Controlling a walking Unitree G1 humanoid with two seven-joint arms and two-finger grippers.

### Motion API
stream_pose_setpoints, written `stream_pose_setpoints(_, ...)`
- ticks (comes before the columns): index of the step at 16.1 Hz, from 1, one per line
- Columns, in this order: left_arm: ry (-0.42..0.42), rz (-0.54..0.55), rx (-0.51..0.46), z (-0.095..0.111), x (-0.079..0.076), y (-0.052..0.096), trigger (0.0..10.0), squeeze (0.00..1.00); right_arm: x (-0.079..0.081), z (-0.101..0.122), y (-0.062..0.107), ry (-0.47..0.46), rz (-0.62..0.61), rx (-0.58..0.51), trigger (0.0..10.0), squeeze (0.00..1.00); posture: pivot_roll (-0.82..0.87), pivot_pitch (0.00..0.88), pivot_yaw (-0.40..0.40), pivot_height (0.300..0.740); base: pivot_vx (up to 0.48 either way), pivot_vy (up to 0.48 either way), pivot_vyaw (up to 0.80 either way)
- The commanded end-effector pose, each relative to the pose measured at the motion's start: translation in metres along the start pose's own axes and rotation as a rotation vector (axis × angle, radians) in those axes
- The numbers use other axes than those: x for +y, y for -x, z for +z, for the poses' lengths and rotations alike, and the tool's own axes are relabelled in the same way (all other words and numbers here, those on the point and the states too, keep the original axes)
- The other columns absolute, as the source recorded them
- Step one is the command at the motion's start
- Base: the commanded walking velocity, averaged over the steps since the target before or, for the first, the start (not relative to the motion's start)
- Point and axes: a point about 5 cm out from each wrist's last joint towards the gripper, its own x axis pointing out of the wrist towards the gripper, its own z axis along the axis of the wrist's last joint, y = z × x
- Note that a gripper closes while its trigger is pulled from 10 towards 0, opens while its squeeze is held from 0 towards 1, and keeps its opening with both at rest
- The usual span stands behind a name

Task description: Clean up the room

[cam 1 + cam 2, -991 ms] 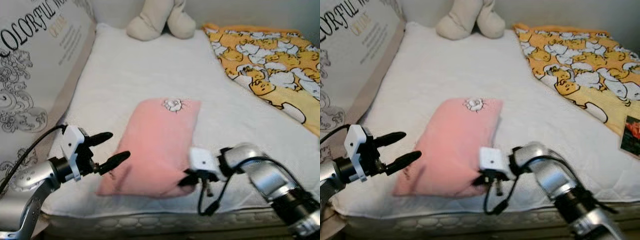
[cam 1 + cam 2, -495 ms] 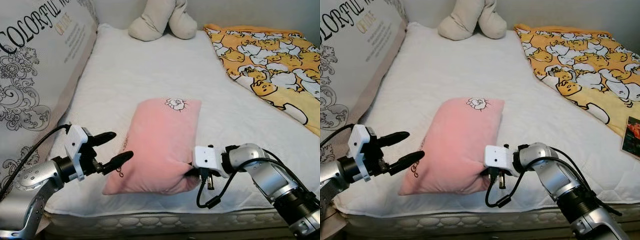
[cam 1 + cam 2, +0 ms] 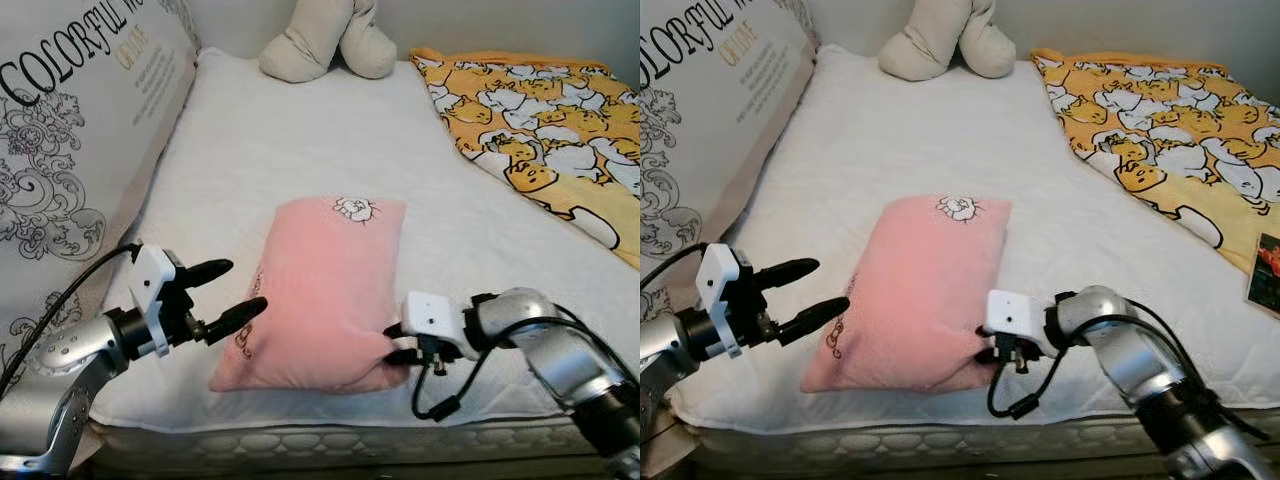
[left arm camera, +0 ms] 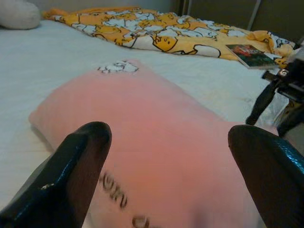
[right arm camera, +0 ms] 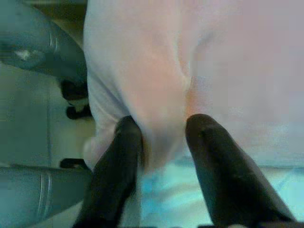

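- A big printed cushion (image 3: 70, 150) leans along the bed's left edge.
- The left gripper (image 3: 228, 295) hangs just left of the pink pillow's near-left corner, fingers spread wide, gripping nothing; in its wrist view the pillow lies straight ahead between the two fingers (image 4: 71, 175).
- The pillow (image 3: 325, 290) lies flat on the near part of the white mattress (image 3: 300, 130), lengthwise, its small embroidered patch at the far end.
- The right gripper (image 3: 398, 345) is at the pillow's near-right corner; its wrist view shows the fingers (image 5: 116, 161) parted around a fold of the pink fabric.
- A plush toy (image 3: 325, 40) sits at the far end; a yellow patterned blanket (image 3: 540, 130) lies far right.
- Step in hand, by my reading: letting go of the pillow after tugging at it. Next, the right gripper would need to back away, leaving the pillow on the bed.
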Motion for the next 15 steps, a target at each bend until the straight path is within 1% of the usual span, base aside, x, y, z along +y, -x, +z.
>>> stream_pose_setpoints(1, -0.001, 0.001, -0.009, 0.004, 0.001, -0.001, 10.0, 0.0, 0.0, 0.002, 0.01, -0.012, -0.007, -0.011, 10.0, 1.0, -0.05, 0.0, 0.014, 0.74, 0.0, 0.0, 0.0)
stream_pose_setpoints(3, 0.005, -0.003, -0.012, 0.004, 0.001, -0.003, 10.0, 0.0, 0.004, 0.001, 0.011, -0.031, 0.0, -0.014, 10.0, 1.0, -0.05, 0.0, 0.017, 0.74, 0.0, 0.0, 0.0)
stream_pose_setpoints(4, 0.006, -0.003, -0.012, 0.004, 0.001, -0.003, 10.0, 0.0, 0.006, 0.003, 0.012, -0.047, 0.014, -0.035, 10.0, 1.0, -0.05, 0.0, 0.018, 0.74, 0.0, 0.0, 0.0)
stream_pose_setpoints(8, 0.014, 0.001, -0.021, 0.005, 0.003, -0.003, 10.0, 0.0, 0.005, 0.014, 0.022, -0.096, 0.022, -0.107, 10.0, 1.0, -0.05, 0.0, 0.02, 0.74, 0.0, 0.0, 0.0)
stream_pose_setpoints(9, 0.054, 0.049, -0.02, 0.006, 0.008, -0.005, 10.0, 0.0, -0.005, 0.02, 0.032, -0.147, -0.051, -0.18, 10.0, 1.0, -0.05, 0.0, 0.016, 0.74, 0.0, 0.0, 0.0)
stream_pose_setpoints(10, 0.065, 0.076, -0.019, 0.006, 0.012, -0.007, 10.0, 0.0, -0.01, 0.021, 0.035, -0.166, -0.09, -0.205, 10.0, 1.0, -0.05, 0.0, 0.016, 0.74, 0.0, 0.0, 0.0)
stream_pose_setpoints(11, 0.09, 0.13, -0.019, 0.004, 0.019, -0.009, 10.0, 0.71, -0.021, 0.02, 0.039, -0.215, -0.198, -0.237, 10.0, 1.0, -0.05, 0.0, 0.012, 0.74, 0.0, 0.0, 0.0)
stream_pose_setpoints(12, 0.13, 0.184, -0.033, 0.001, 0.029, -0.014, 10.0, 1.0, -0.037, 0.013, 0.044, -0.347, -0.352, -0.279, 10.0, 1.0, -0.05, 0.0, 0.012, 0.74, 0.0, 0.0, 0.0)
stream_pose_setpoints(13, 0.189, 0.194, -0.061, -0.003, 0.035, -0.022, 10.0, 1.0, -0.047, 0.003, 0.044, -0.495, -0.448, -0.334, 10.0, 1.0, -0.05, 0.0, 0.01, 0.74, 0.0, 0.0, 0.0)
stream_pose_setpoints(15, 0.281, 0.192, -0.101, -0.005, 0.042, -0.03, 10.0, 1.0, -0.05, -0.006, 0.042, -0.609, -0.489, -0.387, 10.0, 1.0, -0.05, 0.0, 0.009, 0.74, 0.0, 0.0, 0.0)
